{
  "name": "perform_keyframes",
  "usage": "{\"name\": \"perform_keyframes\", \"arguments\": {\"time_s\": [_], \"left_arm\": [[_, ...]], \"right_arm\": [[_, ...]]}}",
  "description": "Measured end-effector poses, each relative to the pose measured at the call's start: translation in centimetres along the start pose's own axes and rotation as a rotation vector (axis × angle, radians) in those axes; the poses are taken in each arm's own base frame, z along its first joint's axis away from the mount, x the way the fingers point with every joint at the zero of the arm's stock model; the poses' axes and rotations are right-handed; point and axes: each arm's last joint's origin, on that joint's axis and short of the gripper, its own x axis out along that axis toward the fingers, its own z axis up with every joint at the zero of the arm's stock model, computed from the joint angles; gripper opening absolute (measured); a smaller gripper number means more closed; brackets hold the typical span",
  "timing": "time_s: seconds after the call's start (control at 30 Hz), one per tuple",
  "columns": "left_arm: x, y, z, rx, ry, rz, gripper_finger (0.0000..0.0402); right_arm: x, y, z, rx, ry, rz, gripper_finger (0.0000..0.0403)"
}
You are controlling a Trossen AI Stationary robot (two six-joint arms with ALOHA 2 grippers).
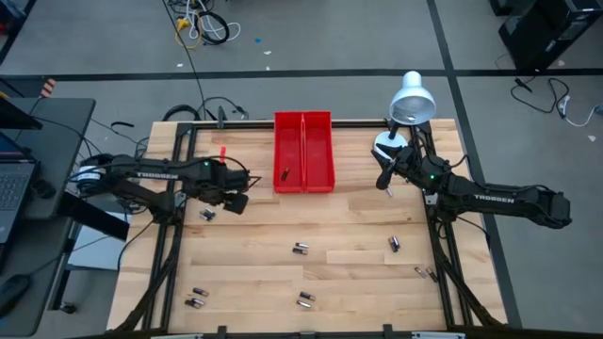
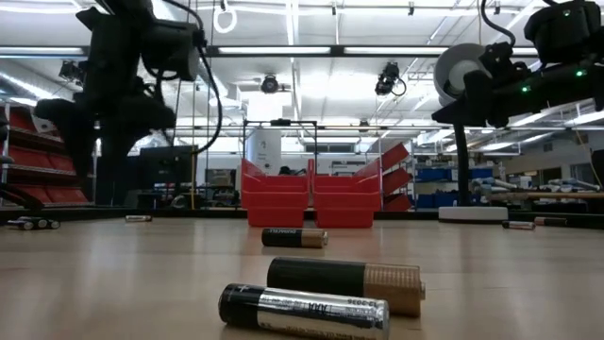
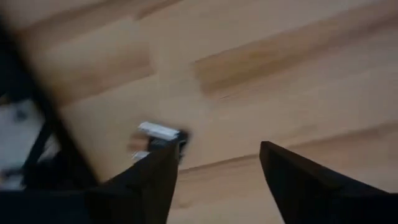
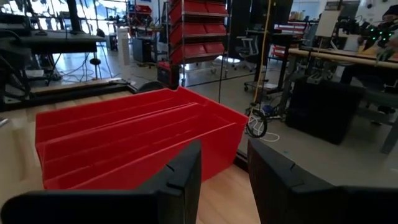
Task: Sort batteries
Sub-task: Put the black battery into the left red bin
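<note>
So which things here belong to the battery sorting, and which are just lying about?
Job:
- loose batteries scattered over the table
- battery in the bin
- red bin, two compartments
- left end effector, open above the table
- right end effector, near the bin

Lying about:
- white desk lamp
- laptop
- floor cables

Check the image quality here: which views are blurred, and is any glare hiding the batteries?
Left wrist view: heavily smeared by motion; the wood grain streaks, and one battery by the left gripper is only a pale smudge. Low view: the nearest batteries look sharp, while the red bin behind is softer and bright ceiling lights wash out the background. High view: evenly lit, no glare on the table.
</note>
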Motion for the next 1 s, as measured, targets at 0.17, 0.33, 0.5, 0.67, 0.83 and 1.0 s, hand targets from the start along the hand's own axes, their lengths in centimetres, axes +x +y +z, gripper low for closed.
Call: {"name": "perform_keyframes", "arguments": {"time_s": [0.17,0.33,0.5,0.67,0.83,1.0], "left_arm": [[0.9,0.1,-0.2,-0.113,0.072,0.119,0.0286],[1.7,-0.4,-0.3,-0.071,0.102,0.162,0.0301],[2.2,-0.5,-0.3,0.017,0.14,0.176,0.0301],[2.5,-0.4,-0.4,0.142,0.178,0.175,0.0301],[2.9,-0.4,-0.2,0.175,0.134,0.224,0.03],[4.2,0.0,-0.4,0.176,0.146,0.274,0.03]], "right_arm": [[0.0,0.0,-0.2,-0.015,0.021,0.001,0.0117],[0.0,0.0,-0.3,-0.035,0.028,0.001,0.0117],[0.0,0.0,-0.3,-0.037,0.027,0.001,0.0117],[0.0,0.0,-0.3,-0.037,0.028,0.001,0.0117],[0.0,0.0,-0.3,-0.037,0.027,0.001,0.0117],[0.0,0.0,-0.3,-0.037,0.027,0.001,0.0117]]}}
